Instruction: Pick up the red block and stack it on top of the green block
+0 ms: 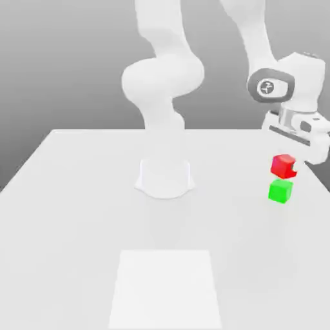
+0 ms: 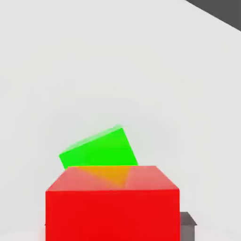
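Nearest to the camera in the hand view is the red block (image 2: 113, 216), and it is held by the pincer (image 1: 285, 166), which is closed on it, with one dark grey finger part (image 2: 187, 227) seen just beside the block. In the exterior view this red block is in the air below the white hand body (image 1: 298, 134), close to the bench edge on the exterior view's right. It looks a little tilted there, and one small dark mark is on its side. Below it, near but apart, is the green block (image 1: 280, 191), with a thin pale strip between the two in the exterior view. So the red block is above the green one and is not yet put on it. In the hand view the green block lies beyond the red block, partly covered by it, and it is turned at an angle to it. The bench (image 1: 77, 213) is white and plain, and the green block is near its edge on the exterior view's right. More far from the pincer, the white arm (image 1: 161, 77) stands on its base (image 1: 165, 178), which is well inside the bench edges, around the middle from side to side. In front of the base, well apart from it, there is a flat pale panel (image 1: 165, 290), whiter than the bench around it
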`<state>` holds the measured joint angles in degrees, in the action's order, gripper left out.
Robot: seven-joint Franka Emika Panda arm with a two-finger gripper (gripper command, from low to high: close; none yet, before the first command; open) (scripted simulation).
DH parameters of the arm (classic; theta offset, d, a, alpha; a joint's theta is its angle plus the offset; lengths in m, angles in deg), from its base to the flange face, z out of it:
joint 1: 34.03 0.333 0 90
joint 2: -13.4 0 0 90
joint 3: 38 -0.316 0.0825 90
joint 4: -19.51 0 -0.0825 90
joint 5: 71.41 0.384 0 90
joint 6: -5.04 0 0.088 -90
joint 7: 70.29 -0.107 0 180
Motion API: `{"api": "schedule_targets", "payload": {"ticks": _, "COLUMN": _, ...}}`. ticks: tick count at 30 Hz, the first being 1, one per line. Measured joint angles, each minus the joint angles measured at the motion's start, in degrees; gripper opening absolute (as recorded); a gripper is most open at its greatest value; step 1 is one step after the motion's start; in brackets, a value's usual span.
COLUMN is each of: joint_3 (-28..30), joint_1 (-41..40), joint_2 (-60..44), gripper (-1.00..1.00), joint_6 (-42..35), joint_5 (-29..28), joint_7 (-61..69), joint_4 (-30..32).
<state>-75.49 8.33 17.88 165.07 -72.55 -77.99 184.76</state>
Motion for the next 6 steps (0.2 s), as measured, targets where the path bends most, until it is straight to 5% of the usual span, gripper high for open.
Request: {"api": "schedule_targets", "payload": {"ticks": 6, "joint_3": 1.05, "joint_1": -1.79, "joint_2": -7.04, "gripper": -1.0, "joint_6": 6.55, "joint_5": -9.72, "joint_7": -6.78, "joint_4": -0.03}}
